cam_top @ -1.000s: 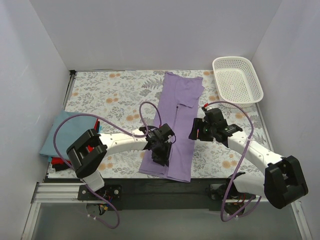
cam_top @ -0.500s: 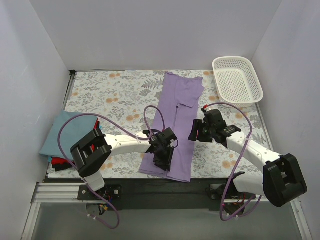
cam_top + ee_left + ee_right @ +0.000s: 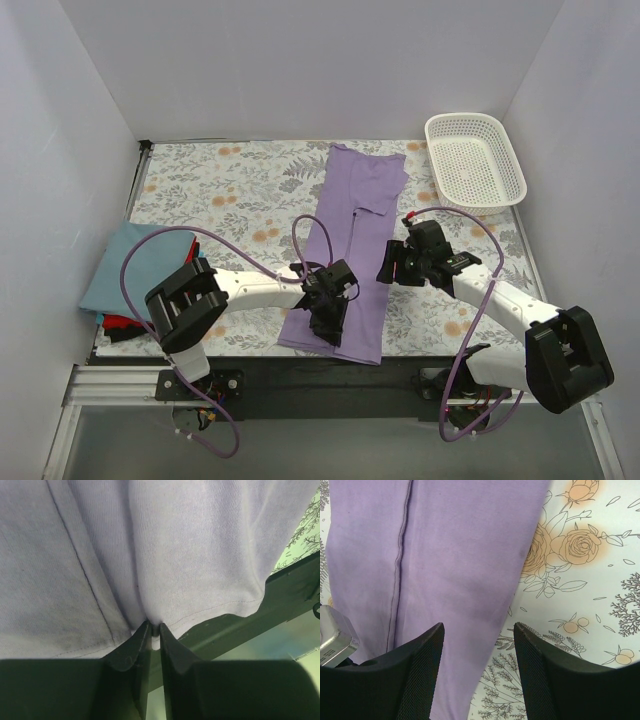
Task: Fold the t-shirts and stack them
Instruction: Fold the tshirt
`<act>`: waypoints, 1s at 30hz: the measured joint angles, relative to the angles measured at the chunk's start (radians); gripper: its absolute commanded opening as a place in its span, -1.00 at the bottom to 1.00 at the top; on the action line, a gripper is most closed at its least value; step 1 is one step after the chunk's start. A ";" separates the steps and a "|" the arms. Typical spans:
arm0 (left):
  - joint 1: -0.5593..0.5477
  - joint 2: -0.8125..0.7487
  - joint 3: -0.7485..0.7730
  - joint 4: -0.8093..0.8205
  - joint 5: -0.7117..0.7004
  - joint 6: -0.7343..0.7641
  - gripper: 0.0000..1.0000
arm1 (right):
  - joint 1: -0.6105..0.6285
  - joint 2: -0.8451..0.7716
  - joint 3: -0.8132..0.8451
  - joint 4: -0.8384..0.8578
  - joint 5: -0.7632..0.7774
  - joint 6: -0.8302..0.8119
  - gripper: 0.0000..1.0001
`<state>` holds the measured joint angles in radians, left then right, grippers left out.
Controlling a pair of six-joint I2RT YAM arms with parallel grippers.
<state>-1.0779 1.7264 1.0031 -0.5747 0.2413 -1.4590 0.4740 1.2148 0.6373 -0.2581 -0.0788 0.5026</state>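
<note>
Lilac cloth: the lilac t-shirt [image 3: 355, 230] lies as a long narrow strip down the middle of the table. It runs from the far side to the near edge, where its hem reaches the black rail [image 3: 400, 375].
Surface: a floral table cover [image 3: 230, 190], grey leaves and orange blooms on white, lying flat.
Room: plain pale walls [image 3: 300, 70] close in the table on three sides.
Far right corner: a white mesh basket [image 3: 472, 165], apart from the shirt.
Left edge: a blue-grey t-shirt [image 3: 115, 265] lies folded over red and black cloth. These are probably more folded shirts, but only slivers show.
Left gripper [image 3: 154, 628]: fingers nearly together, pinching a ridge of lilac cloth by the near hem.
Right gripper [image 3: 479, 630]: fingers wide apart with nothing between them, hanging above the shirt's right edge.
</note>
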 measured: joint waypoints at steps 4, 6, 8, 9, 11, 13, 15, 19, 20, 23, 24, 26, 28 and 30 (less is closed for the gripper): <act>-0.001 -0.003 0.000 -0.001 0.003 -0.005 -0.92 | 0.000 0.000 -0.005 0.004 0.000 0.000 0.28; -0.001 -0.010 0.000 -0.003 0.003 -0.010 -0.99 | 0.000 0.000 -0.012 0.006 0.000 0.000 0.28; -0.002 -0.023 0.000 -0.010 0.003 -0.013 -1.00 | 0.000 0.000 -0.016 0.006 0.000 0.000 0.28; -0.002 -0.029 0.000 -0.012 0.002 -0.015 -1.00 | 0.000 0.000 -0.016 0.007 0.000 0.000 0.28; -0.003 -0.045 -0.002 -0.018 0.002 -0.019 -1.00 | 0.000 0.000 -0.018 0.007 0.000 0.000 0.28; -0.003 -0.060 -0.011 -0.021 0.001 -0.024 -1.00 | 0.000 0.000 -0.020 0.007 0.000 0.000 0.28; -0.003 -0.068 -0.022 -0.023 -0.002 -0.028 -1.00 | 0.000 0.000 -0.024 0.008 0.000 0.000 0.28; -0.003 -0.071 -0.054 -0.023 -0.009 -0.039 -1.00 | 0.000 0.000 -0.032 0.010 0.000 0.001 0.28; -0.003 -0.071 -0.063 -0.023 -0.010 -0.040 -1.00 | 0.000 0.000 -0.032 0.011 0.000 0.002 0.28; -0.003 -0.071 -0.081 -0.024 -0.016 -0.046 -0.93 | 0.000 0.000 -0.032 0.014 0.000 0.003 0.28; -0.003 -0.071 -0.081 -0.026 -0.016 -0.047 -0.88 | 0.000 0.000 -0.032 0.015 0.000 0.004 0.28; -0.003 -0.074 -0.081 -0.023 -0.016 -0.046 -0.69 | 0.000 0.000 -0.032 0.015 -0.002 0.005 0.29; -0.003 -0.082 -0.081 -0.025 -0.018 -0.047 -0.60 | 0.000 -0.003 -0.033 0.015 -0.009 0.008 0.30; -0.004 -0.103 -0.078 -0.032 -0.034 -0.042 -0.44 | 0.000 -0.017 -0.039 0.015 -0.022 0.012 0.31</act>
<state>-1.0821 1.6230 0.9253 -0.6071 0.2077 -1.5009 0.4740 1.1980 0.5980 -0.2428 -0.1005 0.5144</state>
